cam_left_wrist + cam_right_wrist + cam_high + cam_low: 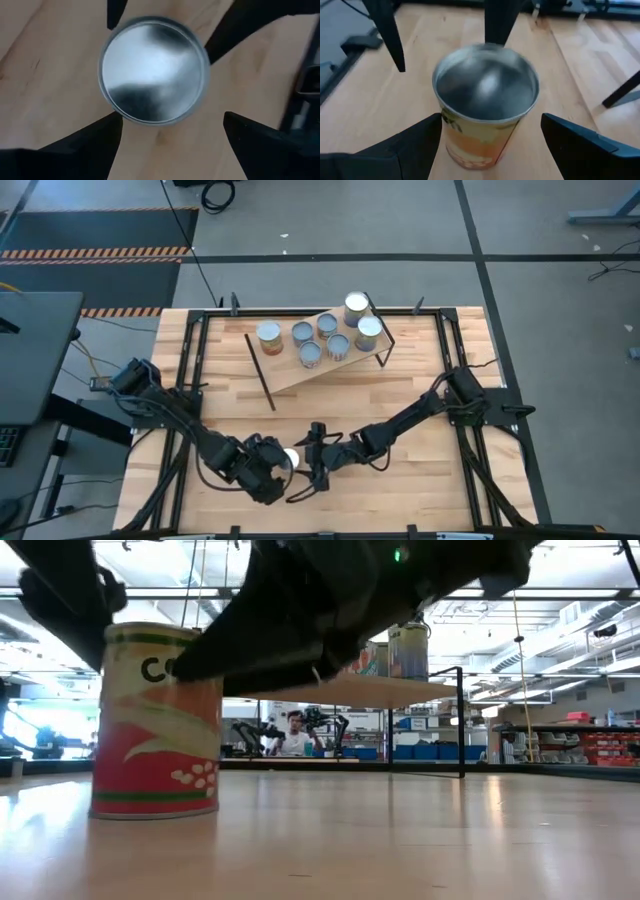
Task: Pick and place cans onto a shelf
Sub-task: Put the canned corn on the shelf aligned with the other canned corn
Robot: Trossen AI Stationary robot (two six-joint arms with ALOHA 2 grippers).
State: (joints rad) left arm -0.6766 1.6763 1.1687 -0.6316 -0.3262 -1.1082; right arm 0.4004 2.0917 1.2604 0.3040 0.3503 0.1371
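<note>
- Both sets of jaws stand wide around one can [291,457] at the table's [420,490] near edge: left gripper [275,475] and right gripper [312,458] meet over it, fingers clear of its sides.
- That can stands upright on the table.
- Farther back, seven cans [325,335] stand on the shelf [300,372].

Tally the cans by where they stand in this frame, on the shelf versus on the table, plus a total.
Cans on the shelf: 7, the nearest to its left end being one can.
Cans on the table: 1, the can standing upright between the left hand and the right hand, both open around it.
Total: 8 cans.
</note>
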